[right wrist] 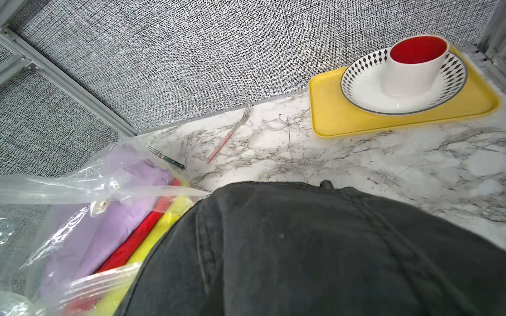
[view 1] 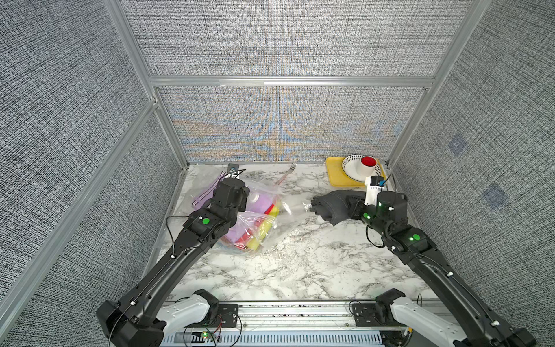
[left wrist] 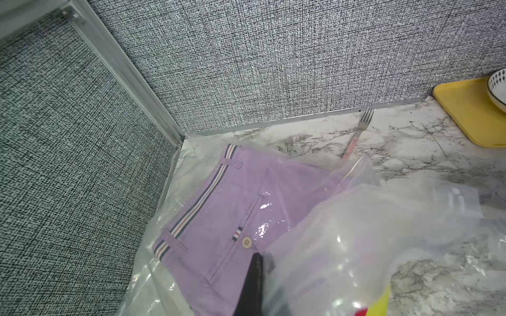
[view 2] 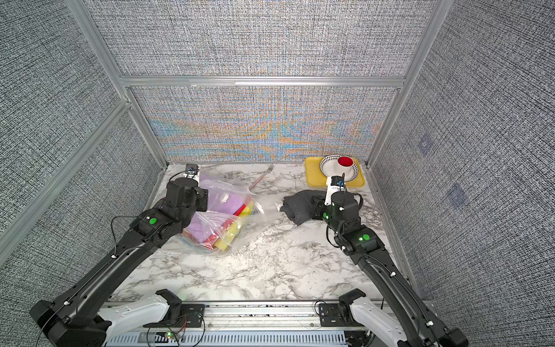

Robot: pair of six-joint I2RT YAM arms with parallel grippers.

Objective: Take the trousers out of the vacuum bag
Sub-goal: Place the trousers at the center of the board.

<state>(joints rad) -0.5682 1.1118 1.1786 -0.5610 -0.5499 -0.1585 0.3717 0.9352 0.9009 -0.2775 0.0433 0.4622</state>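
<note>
The vacuum bag (view 1: 265, 223) lies crinkled at the left of the marble table, with lilac trousers (left wrist: 232, 205), red trousers (right wrist: 137, 240) and yellow trousers (right wrist: 156, 232) stacked inside it. My left gripper (left wrist: 261, 269) is shut on the bag's film over the lilac pair; one black finger (left wrist: 253, 284) shows and the plastic veils the other. The dark grey trousers (view 1: 329, 205) are bunched outside the bag, right of its mouth. My right gripper (view 1: 350, 207) is shut on them. In the right wrist view their cloth (right wrist: 301, 246) hides the jaws.
A yellow tray (view 1: 335, 175) in the back right corner holds a patterned plate (view 1: 351, 172) and a white cup (view 1: 369, 165) with a red inside. A pink-handled fork (view 1: 285, 175) lies near the back wall. A green-handled fork (right wrist: 167, 158) lies beside the bag. Walls close three sides.
</note>
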